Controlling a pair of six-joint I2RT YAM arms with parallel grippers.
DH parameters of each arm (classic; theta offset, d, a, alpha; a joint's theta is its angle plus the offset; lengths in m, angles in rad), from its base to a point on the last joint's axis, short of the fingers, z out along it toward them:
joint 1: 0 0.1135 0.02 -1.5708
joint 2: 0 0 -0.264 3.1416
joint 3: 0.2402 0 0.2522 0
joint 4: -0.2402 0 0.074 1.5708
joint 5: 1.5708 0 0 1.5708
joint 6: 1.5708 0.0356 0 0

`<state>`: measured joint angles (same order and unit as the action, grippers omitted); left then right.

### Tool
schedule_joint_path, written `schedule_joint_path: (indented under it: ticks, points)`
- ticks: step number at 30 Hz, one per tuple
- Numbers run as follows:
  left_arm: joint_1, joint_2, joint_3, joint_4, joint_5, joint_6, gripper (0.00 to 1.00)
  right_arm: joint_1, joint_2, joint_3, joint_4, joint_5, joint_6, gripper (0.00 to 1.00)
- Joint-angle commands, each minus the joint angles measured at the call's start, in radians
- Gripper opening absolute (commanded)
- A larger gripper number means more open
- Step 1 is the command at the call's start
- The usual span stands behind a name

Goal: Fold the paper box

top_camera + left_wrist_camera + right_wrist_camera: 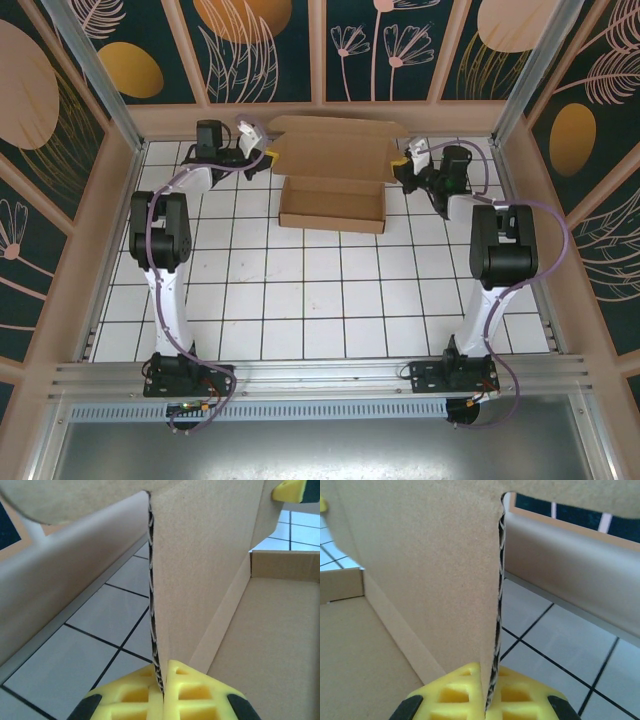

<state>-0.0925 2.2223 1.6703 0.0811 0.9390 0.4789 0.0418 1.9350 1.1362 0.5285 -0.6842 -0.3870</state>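
The paper box (333, 180) is a brown cardboard tray at the back middle of the tiled table, its lid flap standing up toward the back wall. My left gripper (268, 157) is shut on the left edge of that flap. In the left wrist view its yellow fingers (125, 695) pinch the corrugated edge of the paper box (200, 575). My right gripper (400, 163) is shut on the flap's right edge. In the right wrist view the yellow fingers (525, 695) clamp the edge of the paper box (430, 575). The tray's inside shows in both wrist views.
A beige back wall ledge (320, 118) runs just behind the box. White tiles (320, 300) spread in front of it toward the arm bases (190, 375). Metal frame posts (90, 70) stand at the back corners.
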Motion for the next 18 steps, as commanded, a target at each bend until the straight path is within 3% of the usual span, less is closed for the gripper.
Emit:
schedule_joint_path:
  ticks: [1,6,8,14,18]
  points:
    - [-0.067,-0.061,-0.066,0.056,-0.061,-0.043,0.03,0.098,-0.053,-0.049,0.013,0.106,0.011,0.00]
    - [-0.086,-0.133,-0.174,0.165,-0.124,-0.134,0.15,0.173,-0.091,-0.078,0.059,0.349,0.156,0.01]
    - [-0.094,-0.161,-0.228,0.229,-0.153,-0.202,0.24,0.196,-0.101,-0.085,0.054,0.399,0.190,0.05]
    - [-0.112,-0.230,-0.363,0.381,-0.246,-0.381,0.27,0.294,-0.133,-0.164,0.151,0.533,0.239,0.23]
    - [-0.132,-0.280,-0.448,0.424,-0.327,-0.438,0.29,0.335,-0.147,-0.198,0.193,0.592,0.322,0.24]
